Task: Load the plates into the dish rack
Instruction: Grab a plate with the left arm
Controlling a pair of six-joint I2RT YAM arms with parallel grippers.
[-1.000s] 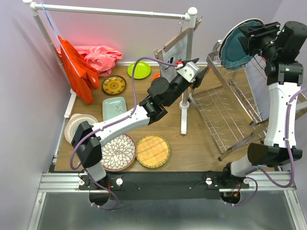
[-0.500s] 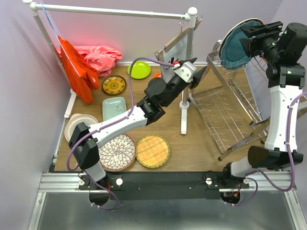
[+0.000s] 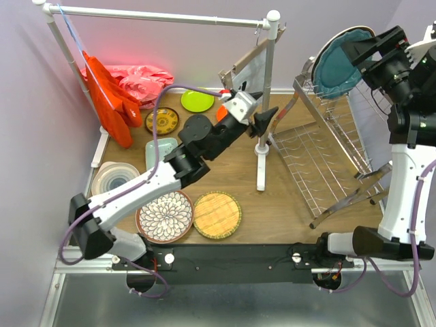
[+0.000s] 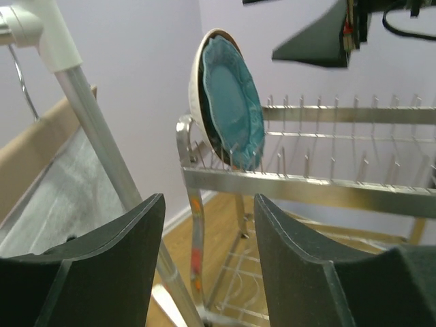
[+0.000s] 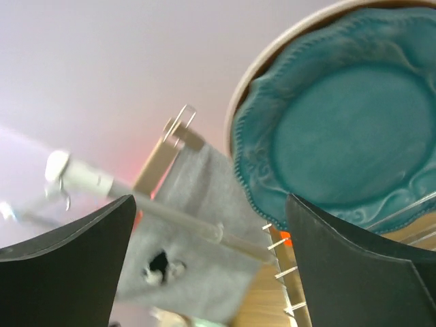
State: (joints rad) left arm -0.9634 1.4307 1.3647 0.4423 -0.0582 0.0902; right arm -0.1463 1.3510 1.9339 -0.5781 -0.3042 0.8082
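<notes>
**Dish rack** [image 3: 320,163]: bright chromed metal wire and tube, smooth, mirror-like.
**Teal plate** [image 5: 347,129]: glossy glazed ceramic by its look, with beaded relief along the rim.
**Table** [image 3: 272,208]: wood-grain top, satin finish.
**Woven yellow plate** [image 3: 216,214]: coarse plaited weave, matt.
**Lime green plate** [image 3: 197,100]: smooth and glossy.
**Red cloths** [image 3: 112,102] and **pink cloth** [image 3: 146,78]: soft matt fabric.
**Clothes rail** [image 3: 163,16]: smooth white pipe and fittings, plastic-looking, with a slight sheen.
**Hanging panel** [image 5: 204,191]: grey felt-like cloth, fuzzy.
**Left gripper** [image 4: 208,211] and **right gripper** [image 5: 208,211]: fingers look like matt black plastic, faintly grained.
</notes>
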